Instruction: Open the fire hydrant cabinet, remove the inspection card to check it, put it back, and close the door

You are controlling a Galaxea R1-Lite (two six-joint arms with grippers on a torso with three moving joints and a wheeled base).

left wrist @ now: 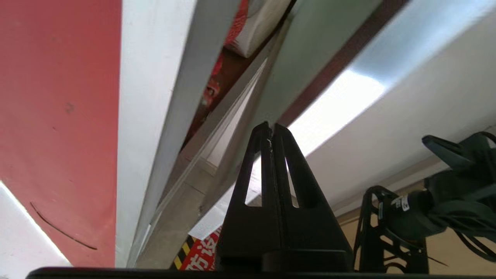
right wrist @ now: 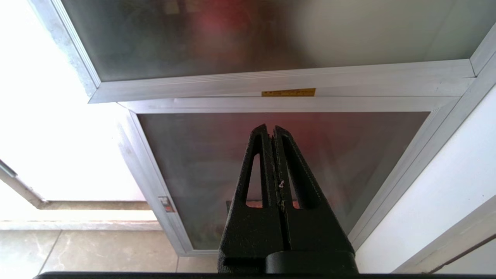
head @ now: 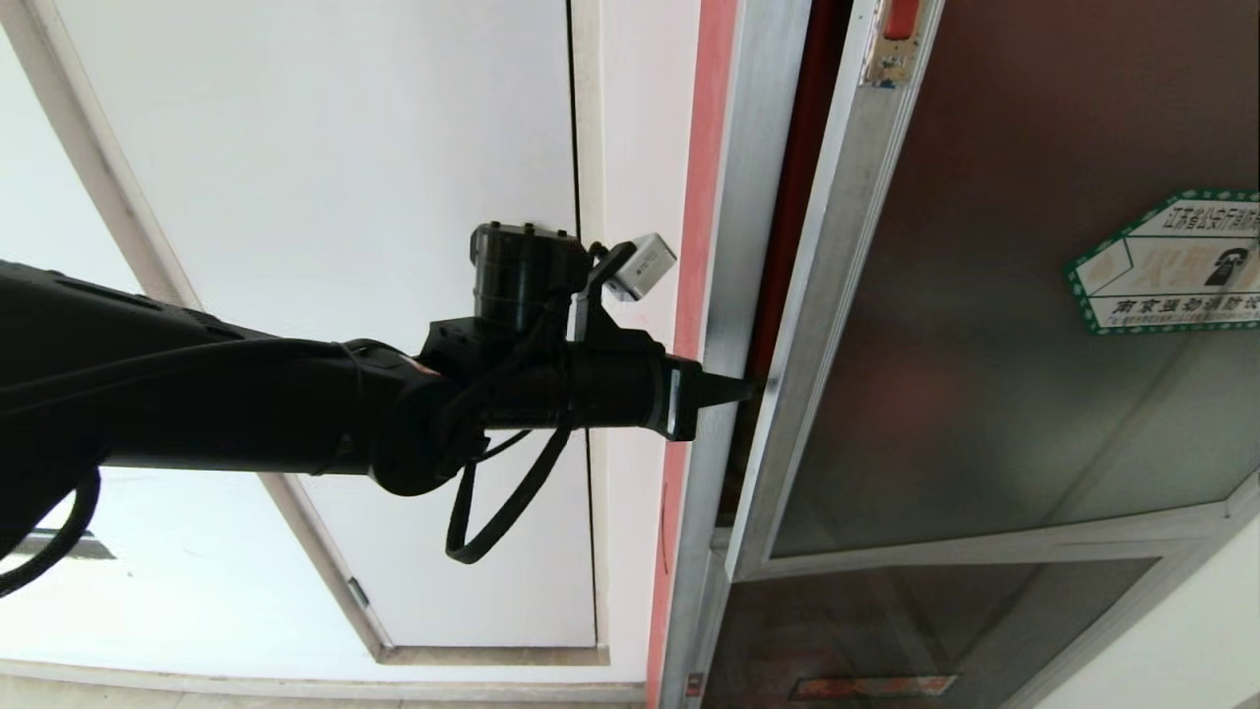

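The fire hydrant cabinet [head: 733,246] has a silver aluminium frame. Its door [head: 984,325], dark tinted glass with a green-bordered hexagonal sticker [head: 1171,261] and a red latch [head: 901,18] at the top, stands slightly ajar. A narrow red gap shows between the frame and the door's edge. My left gripper [head: 740,391] is shut, and its tip sits in that gap at the door's edge. In the left wrist view the shut left gripper [left wrist: 271,128] points along the door's bright edge [left wrist: 368,97]. My right gripper [right wrist: 272,130] is shut and empty, low down. The inspection card is hidden.
A white panel door [head: 394,148] fills the wall left of the cabinet, past a red strip [head: 694,246]. The smaller lower glass door [right wrist: 193,162] sits under the big door and faces the right gripper. The tiled floor [right wrist: 97,252] lies below. The right arm [left wrist: 445,209] hangs well away from the left gripper.
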